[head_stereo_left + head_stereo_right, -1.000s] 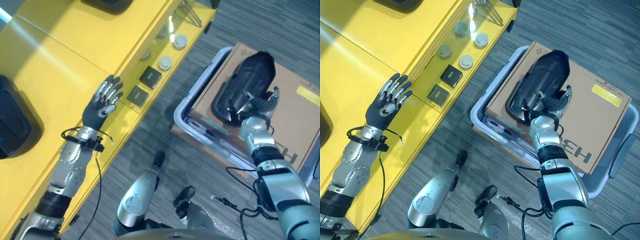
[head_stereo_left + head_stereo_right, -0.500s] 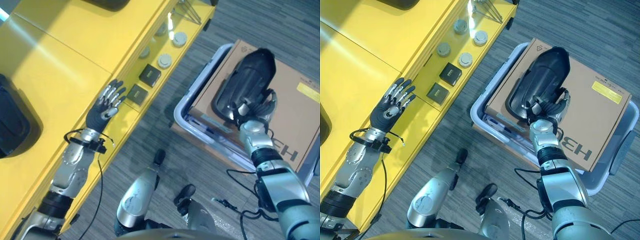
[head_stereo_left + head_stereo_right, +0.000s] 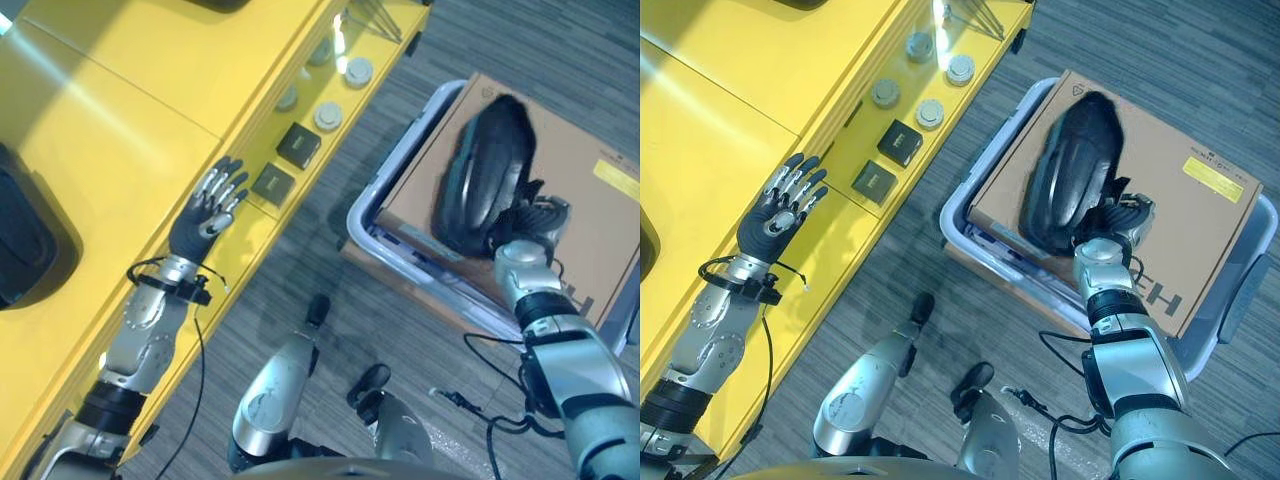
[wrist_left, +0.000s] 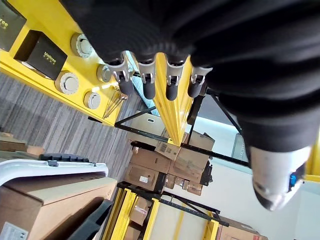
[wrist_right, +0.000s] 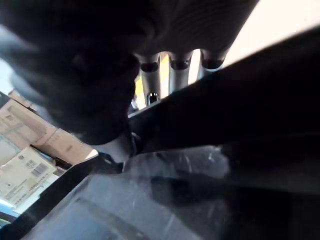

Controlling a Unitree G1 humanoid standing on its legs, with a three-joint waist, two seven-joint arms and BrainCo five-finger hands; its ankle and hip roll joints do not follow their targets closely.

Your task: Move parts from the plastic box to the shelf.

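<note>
Plastic box (image 3: 962, 190) holds cardboard carton (image 3: 1180, 210) under black part (image 3: 1070, 180).

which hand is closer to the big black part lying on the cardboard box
The right hand: it is at the near end of the black part on the cardboard box, fingers curled on it. The left hand is far off, open over the yellow shelf.

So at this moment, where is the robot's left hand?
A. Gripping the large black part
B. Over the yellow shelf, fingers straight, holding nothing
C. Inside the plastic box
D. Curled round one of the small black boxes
B. The left hand shows spread flat above the yellow shelf, apart from the small black boxes, while the right hand is at the large black part.
</note>
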